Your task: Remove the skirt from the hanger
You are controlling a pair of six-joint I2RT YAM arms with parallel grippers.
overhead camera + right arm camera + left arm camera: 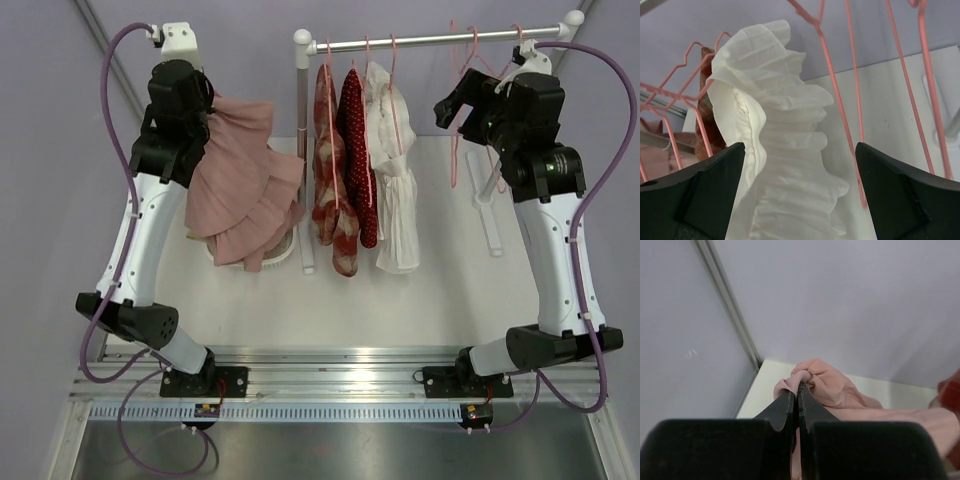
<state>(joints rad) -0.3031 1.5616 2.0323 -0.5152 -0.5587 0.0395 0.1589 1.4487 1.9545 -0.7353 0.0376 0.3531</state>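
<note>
White bench (440, 300), lilac walls (40, 150) all round, rack rail (440, 40) along the far side. My left fingers (782, 407) clenched on the pink skirt (245, 180), far left, hanging over a white basket (283, 252). Right fingers (710, 195) released, far right by bare hangers (470, 60).

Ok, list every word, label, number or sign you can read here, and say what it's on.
None readable.
Pink skirt, clothes rail, white garment, table: no lettering visible.
Small orange part below the left arm's base: too small to tell whether it carries any marking.
</note>
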